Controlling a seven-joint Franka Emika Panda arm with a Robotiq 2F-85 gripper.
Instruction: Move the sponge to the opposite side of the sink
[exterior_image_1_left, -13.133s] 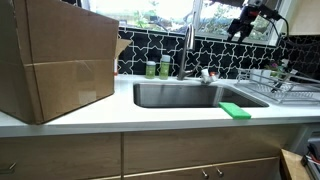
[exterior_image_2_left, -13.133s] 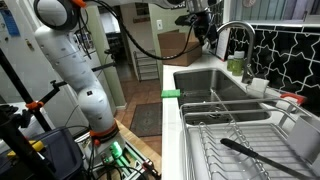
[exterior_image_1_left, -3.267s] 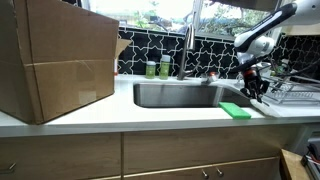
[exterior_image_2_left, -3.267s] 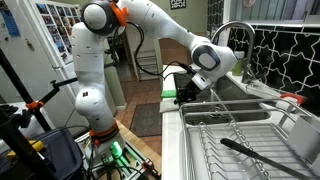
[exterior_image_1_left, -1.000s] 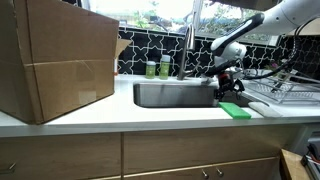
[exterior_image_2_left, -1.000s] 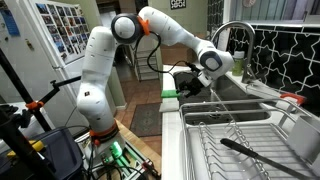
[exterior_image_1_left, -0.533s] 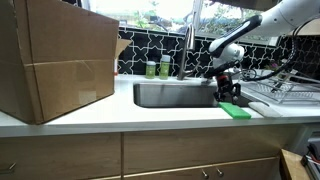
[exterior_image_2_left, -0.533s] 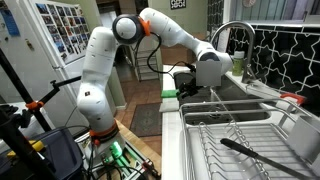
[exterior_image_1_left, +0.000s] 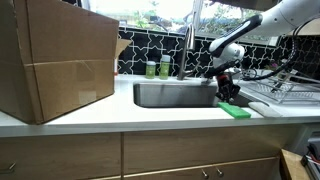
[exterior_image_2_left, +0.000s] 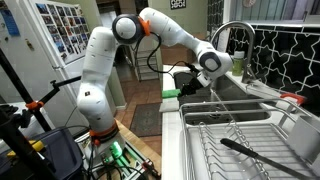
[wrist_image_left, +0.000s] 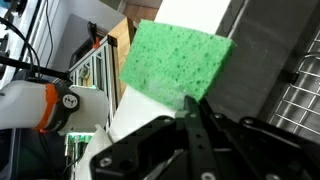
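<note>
The bright green sponge (exterior_image_1_left: 237, 111) lies flat on the white countertop at the front corner of the steel sink (exterior_image_1_left: 150, 96), beside the dish rack. It shows as a small green strip (exterior_image_2_left: 170, 94) at the counter's front edge in an exterior view. My gripper (exterior_image_1_left: 228, 98) reaches down at the sponge's sink-side end. In the wrist view the sponge (wrist_image_left: 178, 58) fills the upper middle. There my gripper (wrist_image_left: 188, 100) has its two black fingers pressed together, with the tips pinching the sponge's near edge.
A large cardboard box (exterior_image_1_left: 55, 60) stands on the counter on the other side of the sink. A tall chrome faucet (exterior_image_1_left: 187, 48) and green-labelled bottles (exterior_image_1_left: 158, 68) are behind the basin. The wire dish rack (exterior_image_2_left: 235, 130) holds a dark utensil.
Over the last second the fingers have gone from wide apart to shut at the sponge's edge. The arm has barely moved and the sponge lies where it was.
</note>
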